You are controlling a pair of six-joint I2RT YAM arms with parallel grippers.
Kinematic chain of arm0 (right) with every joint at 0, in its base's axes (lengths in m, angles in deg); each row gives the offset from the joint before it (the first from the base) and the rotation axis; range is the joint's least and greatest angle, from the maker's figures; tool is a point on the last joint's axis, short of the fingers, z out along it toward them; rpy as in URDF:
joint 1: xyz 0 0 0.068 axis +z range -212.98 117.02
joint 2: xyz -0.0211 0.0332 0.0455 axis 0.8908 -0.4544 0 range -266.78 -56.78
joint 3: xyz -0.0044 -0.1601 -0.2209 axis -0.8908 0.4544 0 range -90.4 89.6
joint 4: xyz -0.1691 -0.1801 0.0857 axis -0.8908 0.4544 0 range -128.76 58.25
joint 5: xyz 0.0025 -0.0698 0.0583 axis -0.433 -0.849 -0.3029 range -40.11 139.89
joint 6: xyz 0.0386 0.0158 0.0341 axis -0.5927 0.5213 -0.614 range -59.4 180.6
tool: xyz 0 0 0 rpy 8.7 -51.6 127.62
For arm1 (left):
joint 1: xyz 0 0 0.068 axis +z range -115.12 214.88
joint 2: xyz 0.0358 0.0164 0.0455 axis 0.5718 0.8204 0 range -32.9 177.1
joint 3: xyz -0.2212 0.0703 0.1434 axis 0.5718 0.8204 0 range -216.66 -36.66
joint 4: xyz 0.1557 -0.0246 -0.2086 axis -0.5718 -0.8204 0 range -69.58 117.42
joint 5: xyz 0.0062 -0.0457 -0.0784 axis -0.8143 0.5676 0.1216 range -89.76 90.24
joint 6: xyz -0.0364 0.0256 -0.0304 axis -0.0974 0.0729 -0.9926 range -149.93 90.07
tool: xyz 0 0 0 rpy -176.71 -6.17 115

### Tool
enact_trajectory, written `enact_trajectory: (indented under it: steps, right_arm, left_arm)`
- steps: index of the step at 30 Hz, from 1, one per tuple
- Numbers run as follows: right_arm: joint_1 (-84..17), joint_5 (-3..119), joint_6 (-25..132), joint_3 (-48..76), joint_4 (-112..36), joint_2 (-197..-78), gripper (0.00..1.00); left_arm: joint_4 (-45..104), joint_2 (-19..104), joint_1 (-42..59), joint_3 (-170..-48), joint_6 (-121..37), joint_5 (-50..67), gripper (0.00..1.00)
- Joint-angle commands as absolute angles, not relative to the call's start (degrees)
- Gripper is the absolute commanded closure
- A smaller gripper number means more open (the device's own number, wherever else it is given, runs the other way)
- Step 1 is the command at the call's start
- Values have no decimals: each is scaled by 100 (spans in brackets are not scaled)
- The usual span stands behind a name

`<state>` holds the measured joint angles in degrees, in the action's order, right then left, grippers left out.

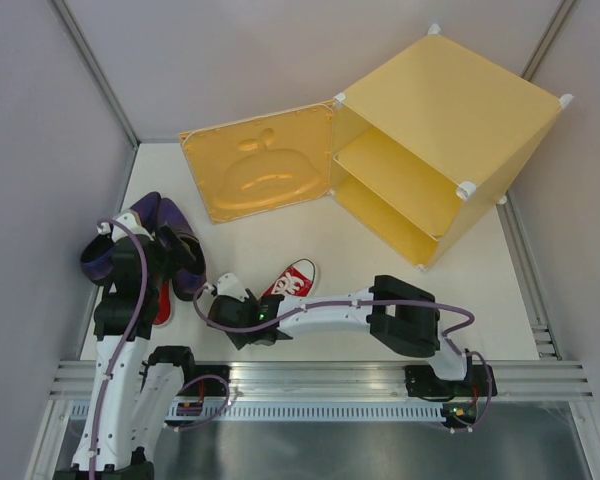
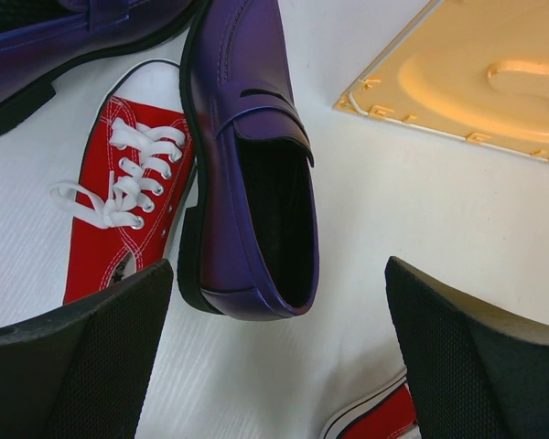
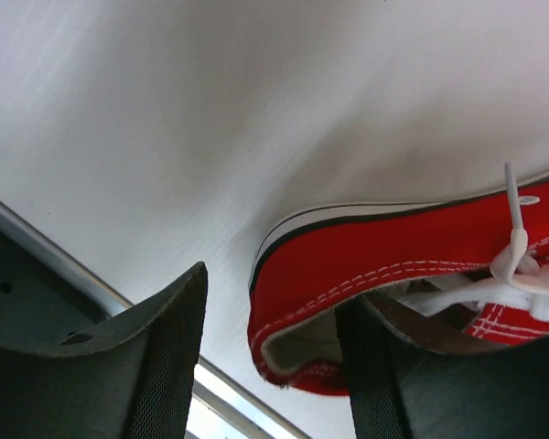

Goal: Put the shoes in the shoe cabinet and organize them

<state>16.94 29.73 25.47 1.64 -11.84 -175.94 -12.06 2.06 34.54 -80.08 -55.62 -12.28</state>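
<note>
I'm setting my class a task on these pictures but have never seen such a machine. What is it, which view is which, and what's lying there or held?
Two robot arms with two-finger grippers stand at the edge of a table. One picture looks down from above; two come from wrist cameras. On it: purple loafers, two red sneakers, a yellow cabinet with its door open. The left gripper hangs open over a loafer, empty. The right gripper straddles one sneaker's heel, not yet clamped.

Shoe cabinet [image 1: 450,130] mouth unblocked; open door [image 1: 260,175] flanks its left; loafers [image 2: 238,110] crowd left end effector [image 2: 279,274].
</note>
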Motion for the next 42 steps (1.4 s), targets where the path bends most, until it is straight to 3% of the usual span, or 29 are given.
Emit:
enact_trajectory:
  steps: [1, 7, 11, 12, 13, 26, 35, 42]
  right_arm:
    - [1718, 3170, 2782, -171, -1003, -17894, 42]
    - [1718, 2951, 2852, -40, -695, -17887, 66]
    - [1709, 2818, 3097, 320, -519, -17501, 88]
    - [1709, 2818, 3150, 373, -509, -17334, 98]
    - [1709, 2827, 3221, 417, -431, -17237, 99]
    - [1367, 3337, 4548, 558, 475, -15637, 99]
    - [-99, 3873, 5636, 251, 1108, -14504, 99]
    - [-1585, 4233, 6638, -242, 1327, -14520, 99]
  left_arm:
    - [-1222, 121, 3470, -8043, -5665, -1426, 0]
    - [-1231, 112, 3470, -8034, -5665, -1427, 0]
    - [-1239, 120, 3479, -8034, -5665, -1418, 0]
    - [-1239, 129, 3479, -8034, -5665, -1409, 0]
    - [-1239, 129, 3470, -8034, -5665, -1400, 0]
    - [-1231, 164, 3470, -8026, -5665, -1365, 0]
    - [-1239, 164, 3479, -8017, -5674, -1356, 0]
    - [-1248, 173, 3470, -8008, -5674, -1356, 0]
